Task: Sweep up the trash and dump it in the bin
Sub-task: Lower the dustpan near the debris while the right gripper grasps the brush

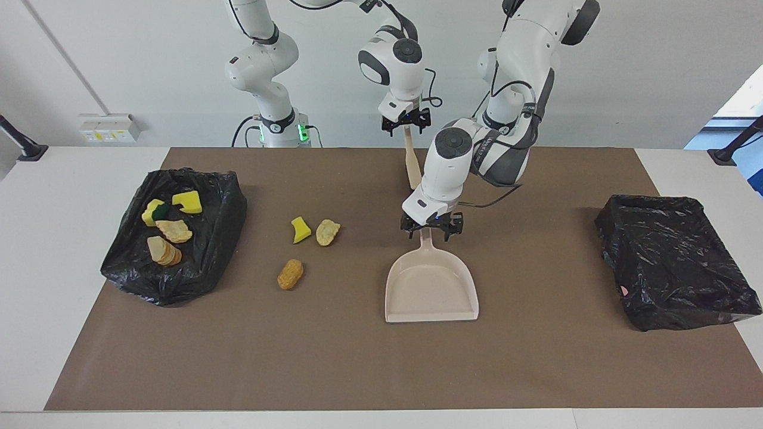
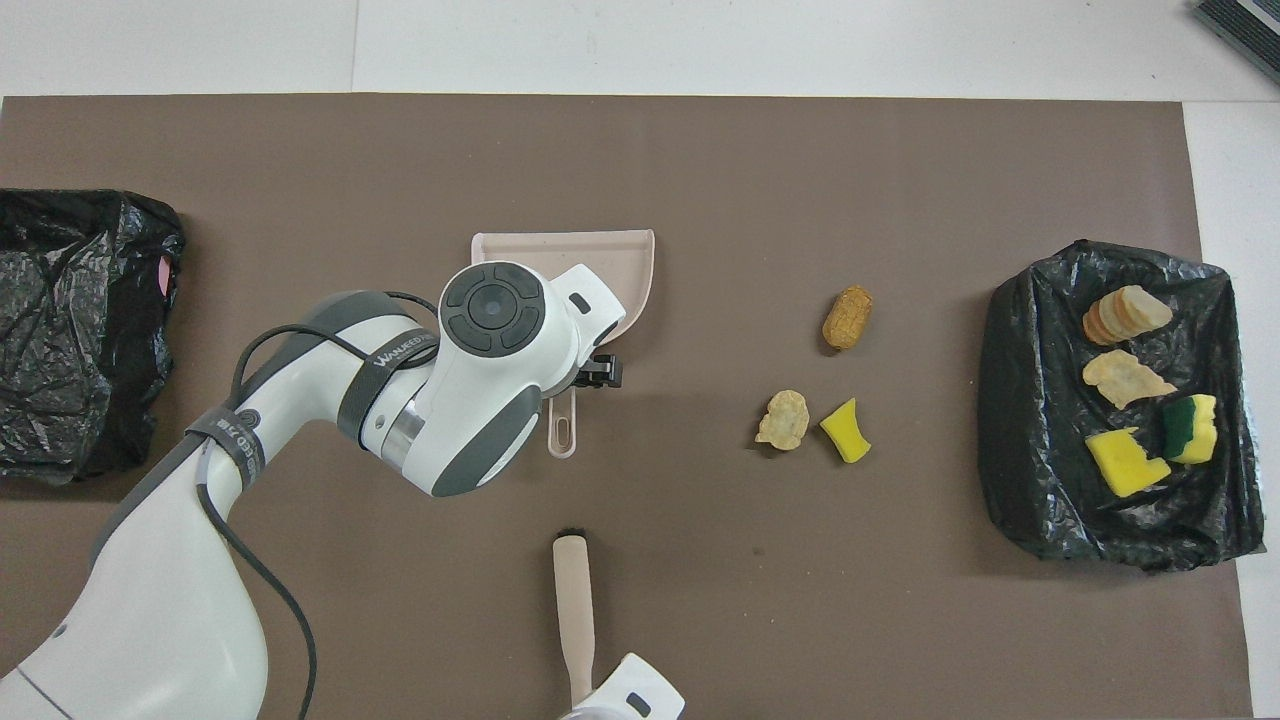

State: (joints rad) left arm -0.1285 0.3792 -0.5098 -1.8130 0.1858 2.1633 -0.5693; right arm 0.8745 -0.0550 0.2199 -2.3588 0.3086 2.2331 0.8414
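Squinting at the left arm's strap, we can read only part of it. Three pieces of trash (image 1: 290, 274) lie on the surface (image 1: 536, 357), yellow, tan and golden; four sit in the bin (image 1: 220, 238). Left hand (image 1: 430, 229) spread over the dustpan (image 1: 430, 292) handle; right hand (image 1: 406, 123) spread above the brush (image 1: 412, 167).

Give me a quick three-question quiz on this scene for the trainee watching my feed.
1. How many trash pieces lie loose on the brown mat, outside the black bag at the right arm's end?
2. True or false: the dustpan already has trash in it.
3. The left gripper is over: A the brush, B the dustpan's handle, C the loose trash.

Key: 1. three; 2. false, the pan is empty; 3. B.
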